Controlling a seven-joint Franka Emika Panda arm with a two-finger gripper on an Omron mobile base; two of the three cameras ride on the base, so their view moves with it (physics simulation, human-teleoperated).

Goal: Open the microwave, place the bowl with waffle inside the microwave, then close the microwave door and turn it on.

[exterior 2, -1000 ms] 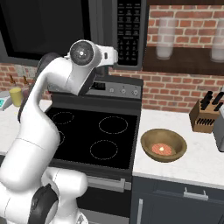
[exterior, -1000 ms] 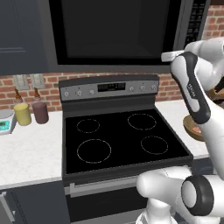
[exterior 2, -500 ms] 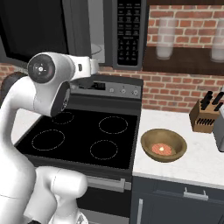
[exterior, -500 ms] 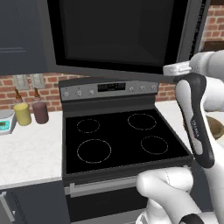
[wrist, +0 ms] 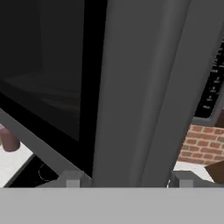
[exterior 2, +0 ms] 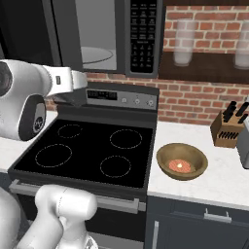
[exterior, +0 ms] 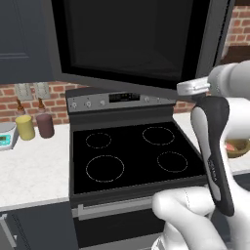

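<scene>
Dark grey and wide, the microwave (exterior 2: 104, 34) hangs above the stove (exterior 2: 92, 148), its door (exterior: 139, 41) swung partly open toward the robot. In the right base view the gap shows the light grey cavity and the round glass turntable (exterior 2: 95, 53), with the black keypad (exterior 2: 142, 31) on the right of the opening. In the left base view the door's black window fills the upper middle of the picture and its free edge stands on the right, just above the robot's wrist. The hand view looks along that grey door edge (wrist: 140, 92) from close by, the dark window to its left and the keypad to its right.

The hand (wrist: 129, 180) sits at the door's lower edge; two grey fingertips (wrist: 72, 178) rise well apart at the bottom of the hand view, one on each side of the edge, so the hand is spread. Whether either tip touches the door cannot be told.

On the white counter (exterior 2: 214, 175) right of the stove rests the brown bowl (exterior 2: 182, 161), with the small orange waffle (exterior 2: 179, 166) lying in it. A knife block (exterior 2: 228, 127) stands farther right against the brick wall. Left of the stove, a yellow cup (exterior: 25, 128) and a dark red cup (exterior: 45, 125) stand side by side.
</scene>
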